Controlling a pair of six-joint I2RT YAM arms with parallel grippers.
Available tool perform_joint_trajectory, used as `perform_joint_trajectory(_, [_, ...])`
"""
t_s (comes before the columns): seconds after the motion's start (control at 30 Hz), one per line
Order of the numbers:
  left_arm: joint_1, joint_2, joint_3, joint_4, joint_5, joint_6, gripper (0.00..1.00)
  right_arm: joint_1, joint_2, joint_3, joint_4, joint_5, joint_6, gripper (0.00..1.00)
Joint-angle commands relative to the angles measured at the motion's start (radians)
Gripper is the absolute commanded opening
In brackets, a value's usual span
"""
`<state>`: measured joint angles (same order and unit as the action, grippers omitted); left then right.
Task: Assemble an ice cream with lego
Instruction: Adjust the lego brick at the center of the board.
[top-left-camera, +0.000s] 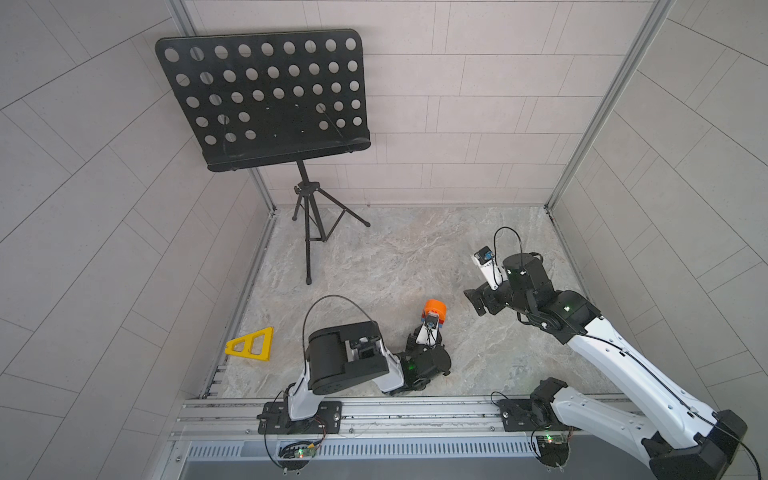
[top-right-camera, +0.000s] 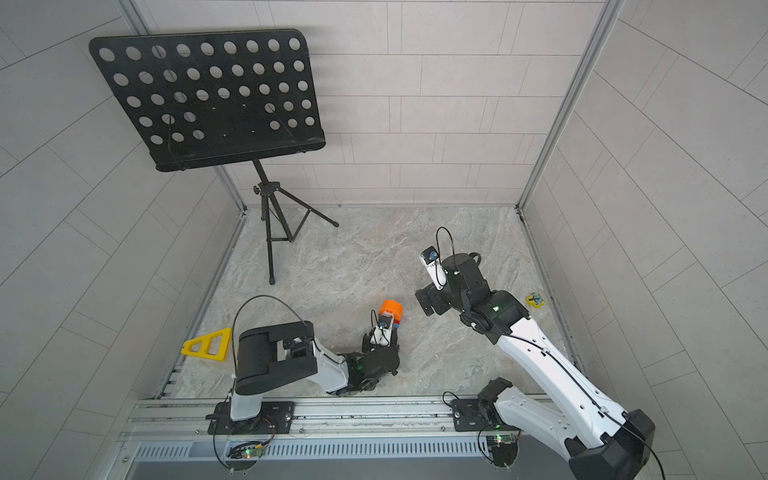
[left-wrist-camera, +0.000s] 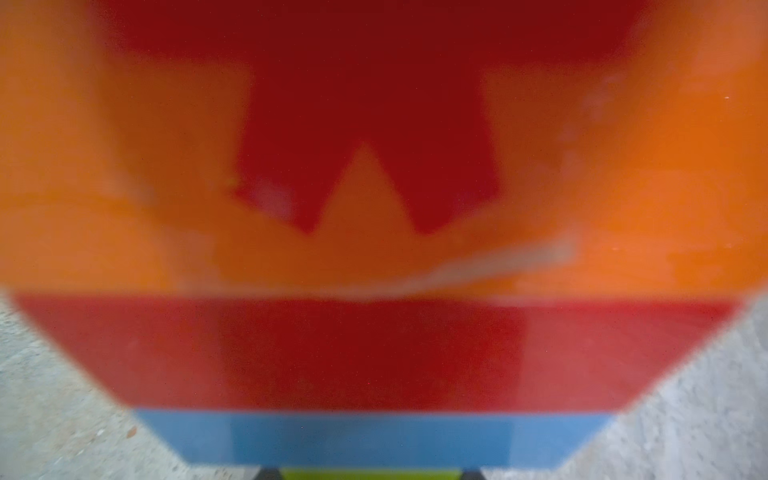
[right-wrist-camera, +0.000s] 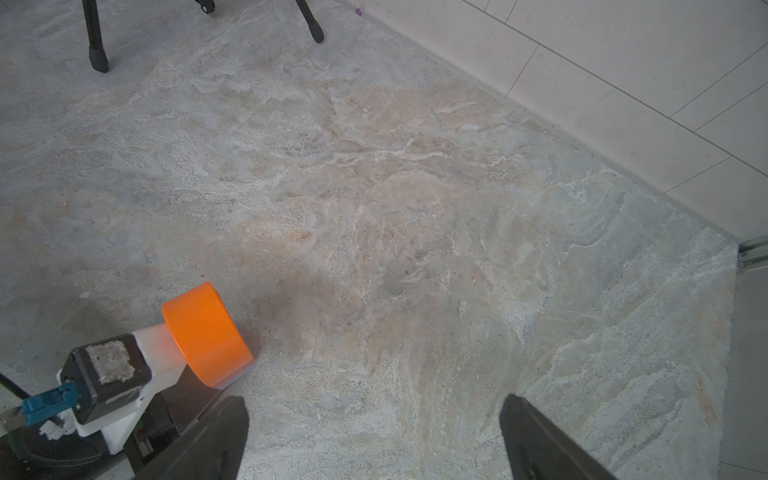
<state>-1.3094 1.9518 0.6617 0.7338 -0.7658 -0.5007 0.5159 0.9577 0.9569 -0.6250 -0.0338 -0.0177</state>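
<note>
Ice cream (top-left-camera: 435, 311) sits mid-worktop (right-wrist-camera: 415, 187), its narrow stem (left-wrist-camera: 332, 473) clamped in my left gripper (left-wrist-camera: 370, 474); my right gripper (right-wrist-camera: 374, 415) hangs open, empty. Lifted by the stem alone, I reckon the wide dome (right-wrist-camera: 208, 332) could lever the bricks apart.

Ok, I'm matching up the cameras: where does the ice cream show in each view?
A top view: ice cream low centre.
A top view: same, low centre.
Left wrist: fills the frame, blurred.
Right wrist: against the left arm's wrist camera, at.
Shared landmark: music stand legs, in top views and right wrist.
</note>
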Motion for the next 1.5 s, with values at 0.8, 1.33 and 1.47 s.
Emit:
perform_joint_trajectory(0.8, [0.498,-0.242,0.568,-1.535,0.828,-0.193,0.0,-0.062,0.023,-0.035,-0.032,0.023,0.057,0.97])
perform_joint_trajectory(1.33, [0.609,0.065,0.745,-1.611,0.972,-0.134,0.01,-0.102,0.044,-0.041,-0.035,-0.005,0.06,0.97])
perform_joint_trajectory(1.47, [0.612,0.092,0.749,-1.65,0.937,-0.137,0.06,-0.103,0.045,-0.044,-0.03,-0.014,0.061,0.97])
